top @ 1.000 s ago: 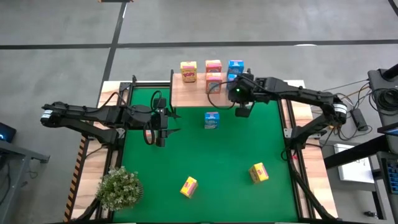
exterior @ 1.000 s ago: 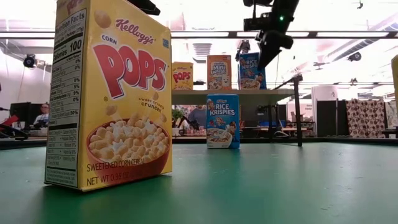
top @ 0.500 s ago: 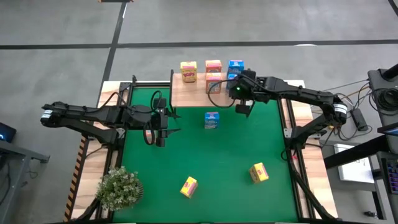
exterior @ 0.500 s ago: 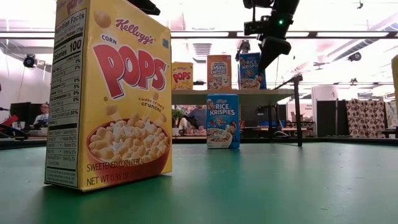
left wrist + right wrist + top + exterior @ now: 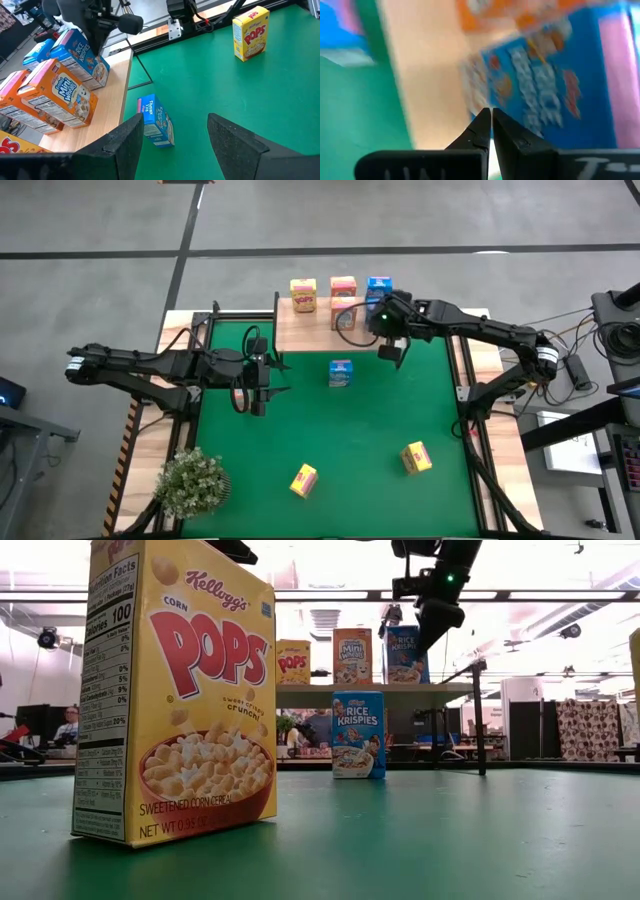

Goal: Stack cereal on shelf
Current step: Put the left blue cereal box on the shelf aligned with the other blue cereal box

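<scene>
The light-wood shelf (image 5: 300, 330) stands at the mat's far edge. On it stand a yellow box (image 5: 303, 295), two orange-pink boxes (image 5: 343, 286) (image 5: 345, 311) and two blue boxes (image 5: 379, 285) (image 5: 80, 55). A third blue box (image 5: 341, 373) stands on the mat in front of the shelf. Two yellow boxes (image 5: 303, 479) (image 5: 416, 458) stand nearer on the mat. My right gripper (image 5: 392, 355) is shut, pointing down at the shelf's right end beside the front blue box (image 5: 545, 95). My left gripper (image 5: 262, 375) waits open over the mat's left part. My right gripper (image 5: 491, 111) comes from above with its shut tips right next to the front blue box on the shelf (image 5: 80, 55). I cannot tell whether the tips touch the box.
A bushy potted plant (image 5: 192, 483) stands at the table's near left corner. The green mat (image 5: 350, 430) has open room between the lone blue box and the two near yellow boxes. In the low view one yellow box (image 5: 175, 690) stands close to the camera.
My right gripper has moved a little toward the table's far edge, over the shelf's right end. The boxes have stayed where they were.
</scene>
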Motion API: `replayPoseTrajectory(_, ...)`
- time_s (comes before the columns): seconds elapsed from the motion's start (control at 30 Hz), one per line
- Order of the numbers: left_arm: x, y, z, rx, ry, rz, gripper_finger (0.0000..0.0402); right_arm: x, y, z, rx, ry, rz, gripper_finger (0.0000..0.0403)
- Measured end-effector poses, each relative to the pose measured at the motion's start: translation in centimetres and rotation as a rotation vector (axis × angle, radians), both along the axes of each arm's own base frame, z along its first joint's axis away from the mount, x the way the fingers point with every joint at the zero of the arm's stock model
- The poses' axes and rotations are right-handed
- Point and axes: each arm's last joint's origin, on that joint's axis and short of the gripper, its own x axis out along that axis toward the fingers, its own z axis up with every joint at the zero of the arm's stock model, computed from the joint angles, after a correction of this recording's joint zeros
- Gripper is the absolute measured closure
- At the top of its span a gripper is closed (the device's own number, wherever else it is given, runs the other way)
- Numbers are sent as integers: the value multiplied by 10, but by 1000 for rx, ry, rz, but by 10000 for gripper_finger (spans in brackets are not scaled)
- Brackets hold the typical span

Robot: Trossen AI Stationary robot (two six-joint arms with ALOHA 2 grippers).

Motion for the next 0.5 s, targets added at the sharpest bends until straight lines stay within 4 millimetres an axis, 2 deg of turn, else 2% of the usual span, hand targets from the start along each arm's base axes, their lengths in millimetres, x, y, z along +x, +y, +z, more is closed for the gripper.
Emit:
replayPoseTrajectory(0.1,0,0,0,0,0,0,199,6,1,0,76,-96,65,394)
replayPoseTrajectory(0.17,0,0,0,0,0,0,199,11,0,-3,69,-139,85,394)
replayPoseTrajectory(0.33,0,0,0,0,0,0,199,11,-4,-11,45,-134,100,394)
replayPoseTrajectory(0.5,0,0,0,-2,0,1,199,10,-7,-11,16,-122,82,394)
